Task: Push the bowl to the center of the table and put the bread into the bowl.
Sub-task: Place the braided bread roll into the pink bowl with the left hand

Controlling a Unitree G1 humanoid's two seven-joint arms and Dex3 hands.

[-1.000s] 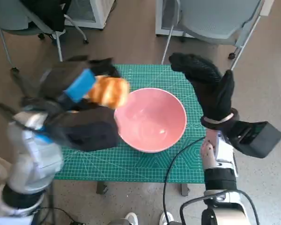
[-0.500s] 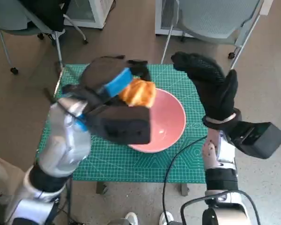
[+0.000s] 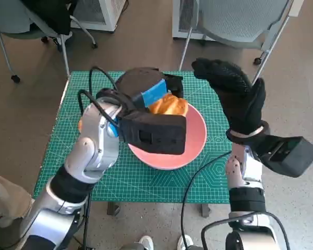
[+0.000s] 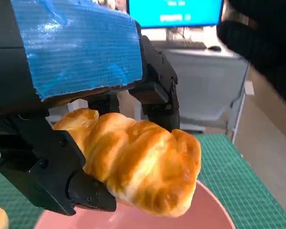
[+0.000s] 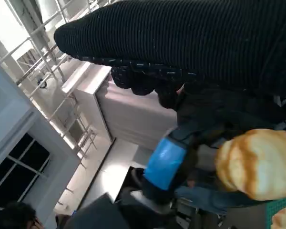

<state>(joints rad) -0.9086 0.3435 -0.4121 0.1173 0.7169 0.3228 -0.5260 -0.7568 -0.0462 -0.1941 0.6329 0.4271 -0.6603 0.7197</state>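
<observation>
Head view | two breads (one held, left robot hand [image 3: 146, 91]) | one bowl [image 3: 195, 143]

The bowl [image 3: 190, 140] sits on the mat [image 3: 146, 177], near the middle, and the mat lies on the table. The left hand [image 3: 146, 88] is above the back left part of the bowl and holds the bread [image 3: 168, 106] over the bowl's back edge. In the left wrist view the bread [image 4: 138, 164] is just above the bowl's rim [image 4: 214, 214]. The right hand [image 3: 232, 94] is up in the air to the right of the bowl, apart from it, with nothing in it. Two chairs [image 3: 240, 21] stand on the floor behind the table. Another bread lies on the mat left of the left arm [image 3: 80, 125].
</observation>
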